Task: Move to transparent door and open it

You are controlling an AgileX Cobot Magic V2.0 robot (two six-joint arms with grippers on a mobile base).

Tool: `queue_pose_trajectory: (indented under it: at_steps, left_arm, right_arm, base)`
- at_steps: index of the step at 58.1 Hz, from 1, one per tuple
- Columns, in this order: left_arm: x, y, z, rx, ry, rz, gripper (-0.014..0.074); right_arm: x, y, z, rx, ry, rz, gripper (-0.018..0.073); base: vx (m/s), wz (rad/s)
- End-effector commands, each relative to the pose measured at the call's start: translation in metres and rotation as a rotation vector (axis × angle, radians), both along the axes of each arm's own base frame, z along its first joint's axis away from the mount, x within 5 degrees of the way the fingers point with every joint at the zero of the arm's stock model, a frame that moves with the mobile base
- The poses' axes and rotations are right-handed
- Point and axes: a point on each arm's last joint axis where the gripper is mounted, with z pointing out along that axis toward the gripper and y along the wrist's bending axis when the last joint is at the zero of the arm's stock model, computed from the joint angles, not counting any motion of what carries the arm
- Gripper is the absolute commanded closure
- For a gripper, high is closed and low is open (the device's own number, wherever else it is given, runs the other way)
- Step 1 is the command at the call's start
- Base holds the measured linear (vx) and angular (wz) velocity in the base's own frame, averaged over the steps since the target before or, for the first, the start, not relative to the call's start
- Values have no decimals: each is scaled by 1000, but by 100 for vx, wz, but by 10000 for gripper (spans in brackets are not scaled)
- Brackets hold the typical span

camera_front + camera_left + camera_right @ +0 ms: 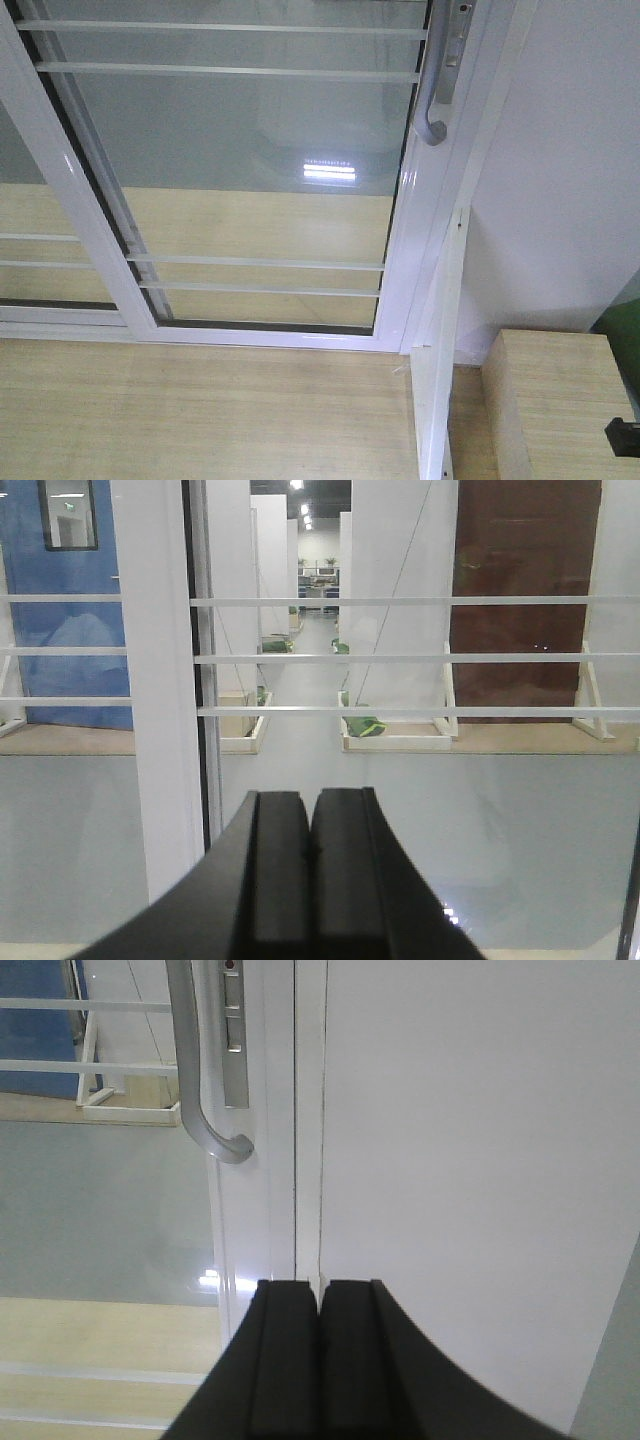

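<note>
Approach looks done; left gripper (310, 880) and right gripper (320, 1360) both pressed together. Spread your right, reach the white-framed glass door's (250, 150) curved silver-grey handle (180, 1050).

Black left claw (310, 815), right claw (320, 1300)

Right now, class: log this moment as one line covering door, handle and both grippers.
transparent door: appears closed | handle: untouched | left gripper: shut, facing door | right gripper: shut, clear of handle
</note>
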Motion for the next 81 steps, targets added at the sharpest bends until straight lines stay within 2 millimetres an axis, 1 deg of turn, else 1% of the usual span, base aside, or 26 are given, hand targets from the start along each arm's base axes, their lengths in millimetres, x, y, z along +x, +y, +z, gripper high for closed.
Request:
queue_pose_trajectory:
  at_steps: [1,47,57,70,75,81]
  left_arm:
    - [1,0,-3,-12,-43,-4,602]
    - [1,0,-3,-12,-43,-4,602]
    - [0,0,1,-14,-90,-1,602]
    - [0,0,2,-15,-102,-1,602]
    - [0,0,2,-16,-104,-1,602]
    - [0,0,2,-13,-103,0,602]
  right_arm:
    - [0,1,4,-4,-84,7,567]
    - [0,1,4,-4,-88,8,567]
    - [0,1,5,-4,-95,8,567]
    - [0,2,12,-4,-169,16,567]
    - [-1,2,18,-3,-243,24,567]
    - [-1,3,22,3,-286,28,567]
  base:
    - [5,0]
    - [1,0]
    - [0,0]
    - [0,0]
    - [0,0]
    - [0,0]
